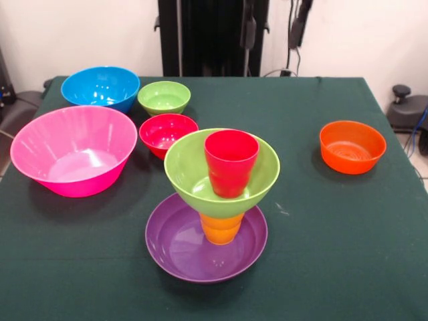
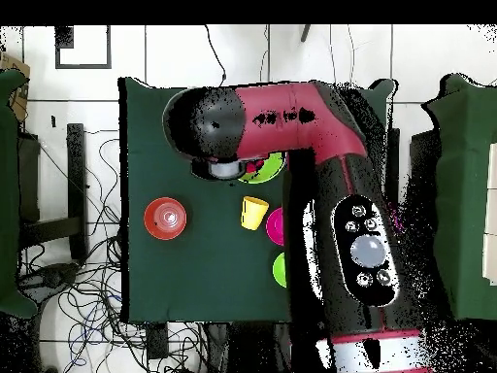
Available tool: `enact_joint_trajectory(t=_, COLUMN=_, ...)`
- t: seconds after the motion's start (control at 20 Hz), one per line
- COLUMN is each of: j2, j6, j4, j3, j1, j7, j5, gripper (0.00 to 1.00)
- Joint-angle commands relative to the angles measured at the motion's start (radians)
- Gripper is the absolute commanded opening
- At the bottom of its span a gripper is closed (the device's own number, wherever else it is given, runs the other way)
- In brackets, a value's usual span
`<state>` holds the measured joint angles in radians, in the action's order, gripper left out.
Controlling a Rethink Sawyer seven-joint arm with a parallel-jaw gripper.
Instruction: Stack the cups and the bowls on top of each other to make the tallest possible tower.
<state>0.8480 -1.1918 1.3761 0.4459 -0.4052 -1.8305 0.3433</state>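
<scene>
The tower stands front centre: purple bowl (image 1: 175,249) as base, an upright orange cup (image 1: 221,228) in it, the lime green bowl (image 1: 187,175) on that, and the red cup (image 1: 231,162) upright inside. In the overhead view the red and black arm (image 2: 291,112) reaches over the tower, and only a lime sliver (image 2: 268,173) shows. The gripper (image 2: 228,167) is under the arm's end and cannot be made out. A yellow cup (image 2: 253,212) shows beside the arm; it is not held. It is out of the front view.
The pink bowl (image 1: 73,150) and blue bowl (image 1: 100,87) stand at the left. The small green bowl (image 1: 164,97) and small red bowl (image 1: 168,132) are behind the tower. The small orange bowl (image 1: 352,146), also overhead (image 2: 166,218), sits alone at the right.
</scene>
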Motion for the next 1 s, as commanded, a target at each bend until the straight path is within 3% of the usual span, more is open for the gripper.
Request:
enact_joint_trajectory(t=0.05, j2=0.078, j6=-0.146, j4=0.134, j3=0.056, j1=-0.104, j7=0.370, j5=0.008, gripper=1.00)
enact_joint_trajectory(t=0.3, j2=0.094, j6=-0.107, j4=0.234, j3=0.113, j1=-0.185, j7=0.480, j5=0.044, gripper=1.00)
enact_joint_trajectory(t=1.0, j2=0.094, j6=0.022, j4=0.366, j3=0.159, j1=-0.224, j7=0.443, j5=0.104, gripper=1.00)
